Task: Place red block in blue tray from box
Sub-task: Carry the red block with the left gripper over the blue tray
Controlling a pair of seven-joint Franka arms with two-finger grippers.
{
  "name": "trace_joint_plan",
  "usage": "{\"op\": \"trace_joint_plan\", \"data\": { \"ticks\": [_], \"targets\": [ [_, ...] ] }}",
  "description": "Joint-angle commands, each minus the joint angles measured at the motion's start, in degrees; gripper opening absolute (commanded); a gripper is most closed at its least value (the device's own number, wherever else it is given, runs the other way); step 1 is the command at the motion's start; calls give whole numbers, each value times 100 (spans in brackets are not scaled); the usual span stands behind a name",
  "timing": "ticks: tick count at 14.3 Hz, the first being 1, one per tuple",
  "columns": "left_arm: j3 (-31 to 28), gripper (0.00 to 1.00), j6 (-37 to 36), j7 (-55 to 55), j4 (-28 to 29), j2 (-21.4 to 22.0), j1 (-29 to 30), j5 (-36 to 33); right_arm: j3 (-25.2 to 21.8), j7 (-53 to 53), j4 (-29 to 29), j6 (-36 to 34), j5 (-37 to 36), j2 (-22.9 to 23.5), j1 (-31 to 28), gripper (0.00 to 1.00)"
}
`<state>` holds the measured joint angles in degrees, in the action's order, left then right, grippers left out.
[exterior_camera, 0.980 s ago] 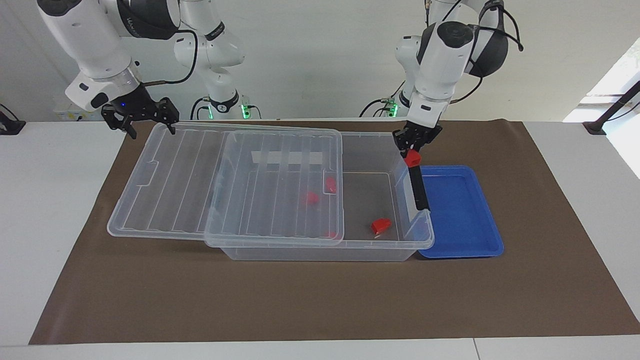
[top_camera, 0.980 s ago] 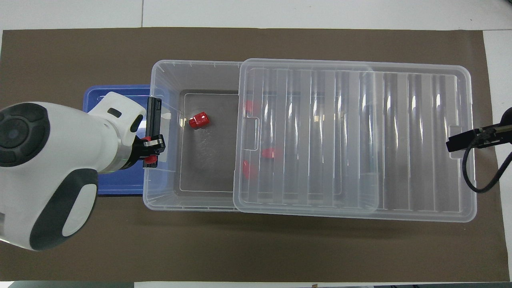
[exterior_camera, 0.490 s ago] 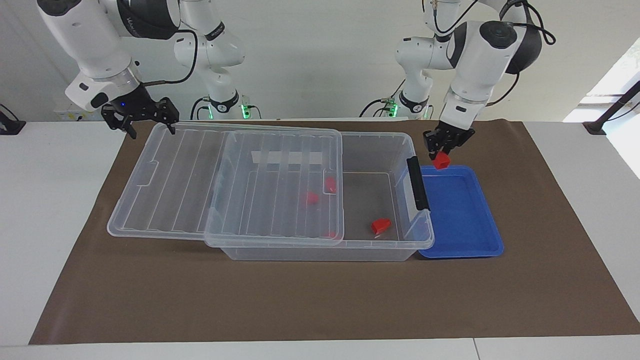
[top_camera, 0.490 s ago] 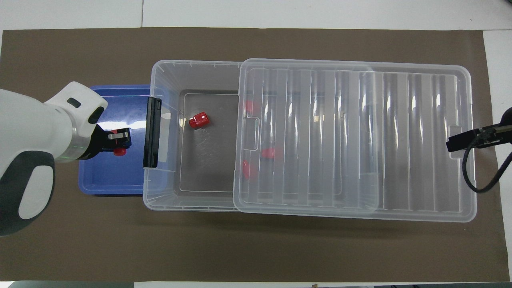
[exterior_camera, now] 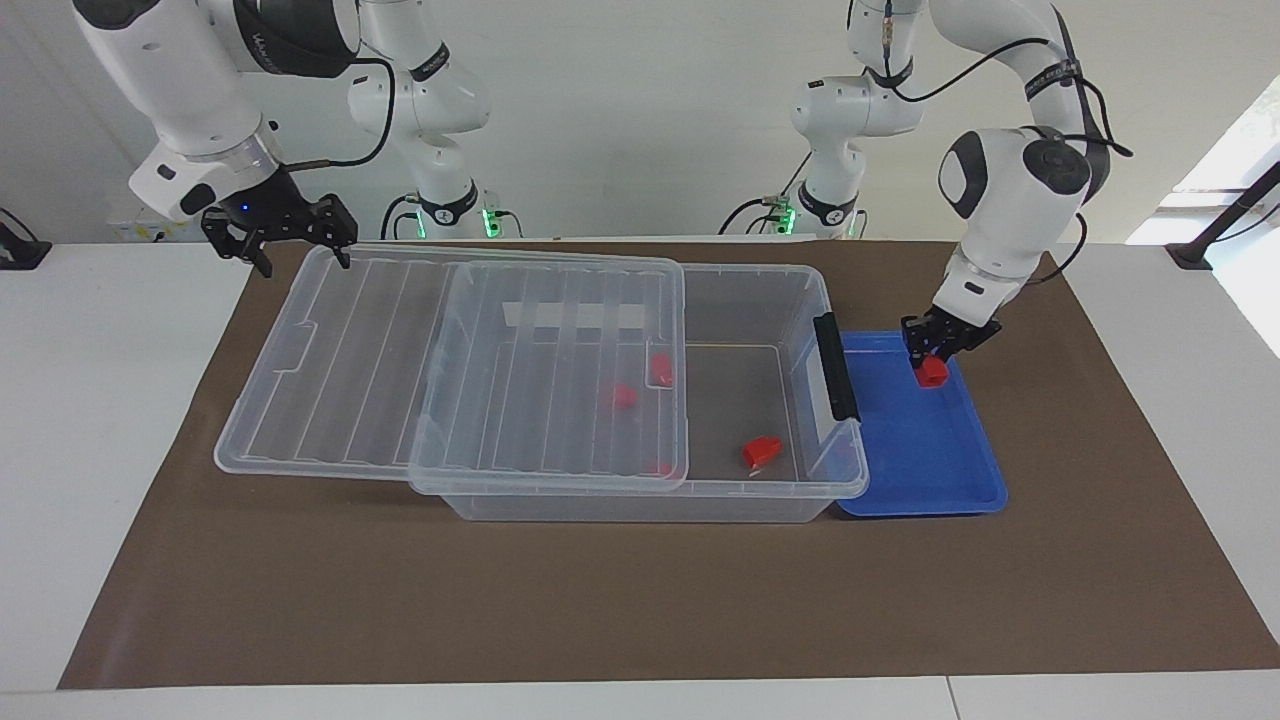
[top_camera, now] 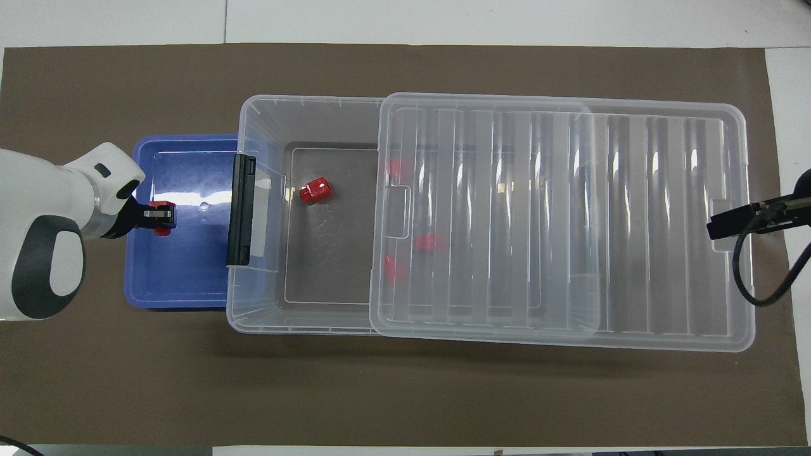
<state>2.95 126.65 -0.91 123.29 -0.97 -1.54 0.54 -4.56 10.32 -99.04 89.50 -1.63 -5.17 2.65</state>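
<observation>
Left pincer [exterior_camera: 937,352] clenched on small bright red plastic block [exterior_camera: 933,369], low over shallow bright blue plastic tray [exterior_camera: 925,440] (contact with tray floor: cannot tell). Tray touches latch end of large clear plastic bin [exterior_camera: 650,495]. Ribbed clear lid [exterior_camera: 350,370] slid partway off bin. Right pincer [exterior_camera: 282,232] released, waiting at lid's end, away from tray. Loose red block [exterior_camera: 761,451] in bin, uncovered.

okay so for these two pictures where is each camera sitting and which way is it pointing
Facing view: high across the table, looking at the robots; both arms show, left gripper holding the red block over the blue tray, right gripper open by the lid.
Overhead view: high above the robots' end, looking steeply down; the left arm and the right gripper's tip show.
Shared: box, tray, held block.
</observation>
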Motion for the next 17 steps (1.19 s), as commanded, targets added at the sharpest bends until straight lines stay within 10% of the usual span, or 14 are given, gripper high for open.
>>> {"op": "trace_joint_plan", "data": {
  "ticks": [1,13,14,15,17],
  "targets": [
    [57,0,631,143,108,-385,92,-63,113,-100,122,-38,75,43,-54,100],
    [83,0,1257,319,292,-913,66,-45,104,-206,1256,-873,84,851,-80,100],
    [75,10,1240,319,275,-913,66,-37,104,-206,1256,-873,84,860,-89,100],
    [74,92,1231,319,266,-896,66,-45,104,-206,1256,-873,84,860,-80,100],
    [83,100,917,293,135,-756,66,-36,104,-206,1256,-873,84,851,-80,100]
  ]
}}
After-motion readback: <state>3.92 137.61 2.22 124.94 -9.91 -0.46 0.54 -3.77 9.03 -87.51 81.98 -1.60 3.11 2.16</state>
